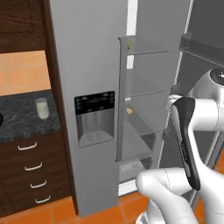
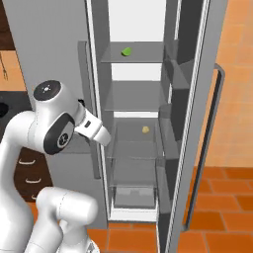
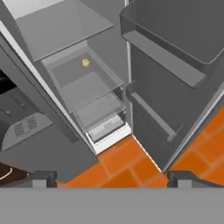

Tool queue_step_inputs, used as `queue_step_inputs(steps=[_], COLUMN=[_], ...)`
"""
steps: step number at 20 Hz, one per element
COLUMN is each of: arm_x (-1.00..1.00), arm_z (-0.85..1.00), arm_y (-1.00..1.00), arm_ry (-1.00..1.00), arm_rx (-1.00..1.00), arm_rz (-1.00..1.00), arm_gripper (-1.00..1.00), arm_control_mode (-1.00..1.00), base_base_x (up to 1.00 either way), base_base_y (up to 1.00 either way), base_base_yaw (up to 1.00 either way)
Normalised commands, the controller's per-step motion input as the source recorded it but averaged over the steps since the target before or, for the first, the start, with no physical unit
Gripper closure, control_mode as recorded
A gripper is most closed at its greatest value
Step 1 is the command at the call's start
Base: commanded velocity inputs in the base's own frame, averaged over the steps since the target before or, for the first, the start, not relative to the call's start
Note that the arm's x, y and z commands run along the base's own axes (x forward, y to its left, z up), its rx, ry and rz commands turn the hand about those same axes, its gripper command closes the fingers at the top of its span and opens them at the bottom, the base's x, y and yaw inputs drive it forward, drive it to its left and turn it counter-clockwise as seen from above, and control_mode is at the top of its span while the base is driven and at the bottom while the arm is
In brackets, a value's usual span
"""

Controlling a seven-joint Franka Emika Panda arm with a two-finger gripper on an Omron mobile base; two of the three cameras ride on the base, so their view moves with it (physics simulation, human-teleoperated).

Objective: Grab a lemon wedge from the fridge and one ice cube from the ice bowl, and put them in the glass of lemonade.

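So from my left base camera, going left to right: the glass of lemonade (image 1: 42, 107) sits on the dark speckled counter (image 1: 22, 120), a small clear tumbler with pale creamy liquid, above the wood drawers (image 1: 33, 168). Next over is the fridge (image 1: 83, 65), grey, left door shut with the black dispenser panel (image 1: 94, 118). It has small white marks along the top but I can't read any of them. The right door (image 2: 197, 123) is swung wide open.

Inside, the lemon wedge (image 2: 127, 51) is a tiny yellowish-green bit sitting on the top shelf (image 2: 143, 54), toward the left front of it, with plenty of bare shelf around it. A couple of shelves lower there's a small yellow blob (image 2: 146, 129) lying on a clear shelf; too small for me to say what it is. It also shows up on the hand camera (image 3: 85, 63), above the clear bottom drawers (image 3: 98, 111).

My claw (image 3: 112, 178) is spread fully wide, holding nothing, both finger tips (image 3: 41, 178) poking up at the bottom of the hand camera, which looks down at the lower fridge and the orange tile floor (image 3: 127, 162). It's well below the wedge's shelf. The open door's bins (image 3: 170, 57) crowd the right side, and the closed door's edge with its long bar handle (image 2: 88, 108) lines the left, so the gap into the shelves is fairly narrow.
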Motion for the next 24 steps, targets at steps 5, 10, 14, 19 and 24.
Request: queue_step_inputs(steps=[5,10,14,19,24], arm_x=[0.0,0.0,0.0,0.0,0.0], arm_z=[0.0,0.0,0.0,0.0,0.0], arm_y=[0.0,0.0,0.0,0.0,0.0], arm_ry=[0.0,0.0,0.0,0.0,0.0], arm_rx=[0.0,0.0,0.0,0.0,0.0], arm_rz=[0.0,0.0,0.0,0.0,0.0], arm_gripper=[-1.0,-1.0,-1.0,-1.0,-1.0], arm_control_mode=[1.0,1.0,1.0,1.0,1.0], base_base_x=[0.8,0.96,0.79,0.09,0.29], base_base_y=[0.03,0.15,-0.02,-0.43,-0.37], base_base_yaw=[-0.21,-0.02,-0.02,0.0,0.08])
